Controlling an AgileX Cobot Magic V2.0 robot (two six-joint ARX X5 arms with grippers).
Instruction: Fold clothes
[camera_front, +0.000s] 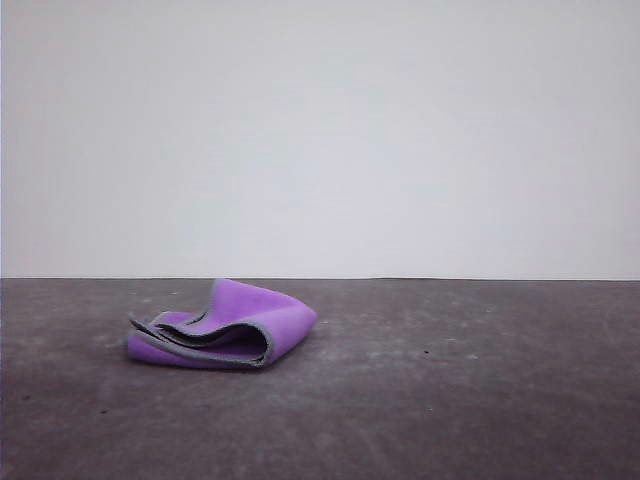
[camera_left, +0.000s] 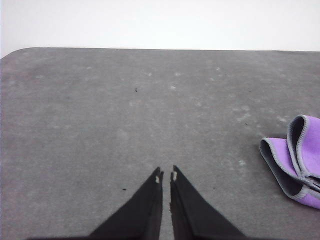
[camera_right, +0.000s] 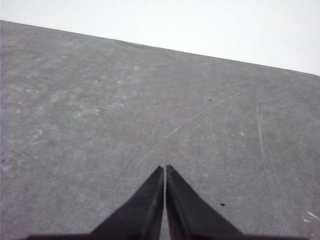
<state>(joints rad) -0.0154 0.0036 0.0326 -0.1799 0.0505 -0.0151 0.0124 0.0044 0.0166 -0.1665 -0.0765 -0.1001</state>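
Folded purple cloth (camera_front: 225, 326) left of centre — bare grey table (camera_front: 480, 400) rightward

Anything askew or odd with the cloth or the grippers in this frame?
Only the purple cloth: it lies loosely folded on the table, layers gaping and grey edges misaligned, not flat. Left gripper and right gripper are shut, empty, over bare table. No damage or spills.

Quick count: one small purple cloth with a light grey stitched border (camera_front: 235, 325), loosely folded over itself so a few layers show at the open edge. One dark grey scuffed tabletop (camera_front: 480, 400). Two black two-fingered grippers, a left one (camera_left: 166, 176) with the cloth off to its side, and a right one (camera_right: 165, 170), each with both fingers together.
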